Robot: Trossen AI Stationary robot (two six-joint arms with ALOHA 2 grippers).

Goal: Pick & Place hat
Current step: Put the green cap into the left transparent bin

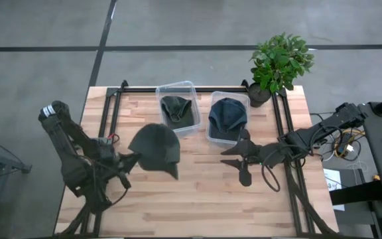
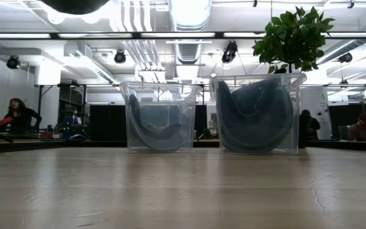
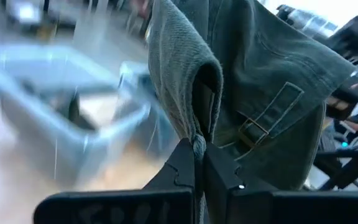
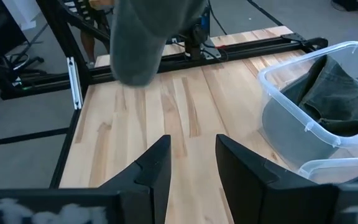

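High view: the left gripper (image 1: 130,159) is pinched on the fabric of a dark grey-green cloth cap (image 1: 155,148), holding it clear of the light wooden slatted table (image 1: 197,199), at about nine o'clock from the table's centre. The left wrist view shows the two fingers (image 3: 185,168) pressed together on a fold of cloth just beside the cap's buckled strap. At twelve o'clock stand two clear plastic tubs side by side: the left tub (image 1: 178,105) contains a dark olive hat, the right tub (image 1: 227,118) a dark blue hat. A leafy green potted plant (image 1: 278,63) stands at one o'clock. The right gripper (image 1: 239,161) hovers at three o'clock, fingers spread and holding nothing.
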